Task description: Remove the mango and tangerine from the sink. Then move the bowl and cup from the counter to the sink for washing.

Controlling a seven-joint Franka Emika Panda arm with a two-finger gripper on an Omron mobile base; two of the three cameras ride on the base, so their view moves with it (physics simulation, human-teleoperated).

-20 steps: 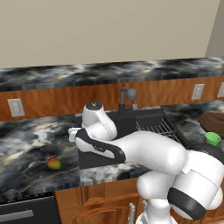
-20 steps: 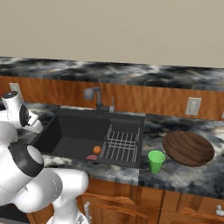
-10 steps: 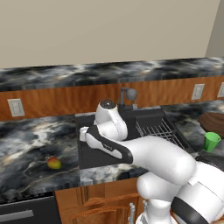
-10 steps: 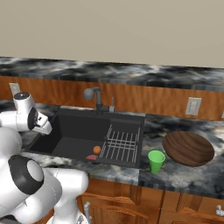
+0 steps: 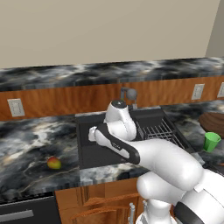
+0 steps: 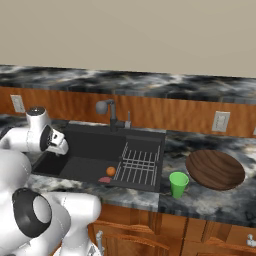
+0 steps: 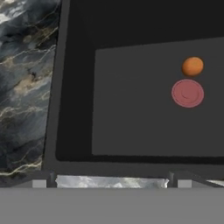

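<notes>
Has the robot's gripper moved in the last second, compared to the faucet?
Yes. In the left base view the gripper has swung rightward, from over the counter left of the sink toward the faucet, and now hangs over the basin's left part.

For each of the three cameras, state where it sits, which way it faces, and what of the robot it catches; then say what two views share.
Left base view: behind the arm's left, looking forward and down at the sink, with the mango on the counter; the arm rises from lower right.
Right base view: behind the arm's right, facing the sink, cup and bowl; the arm rises from lower left.
Hand view: on the hand, looking down into the sink at the tangerine and drain; open finger tips at the bottom.
Shared: right base and hand views both show the tangerine by the drain.
</notes>
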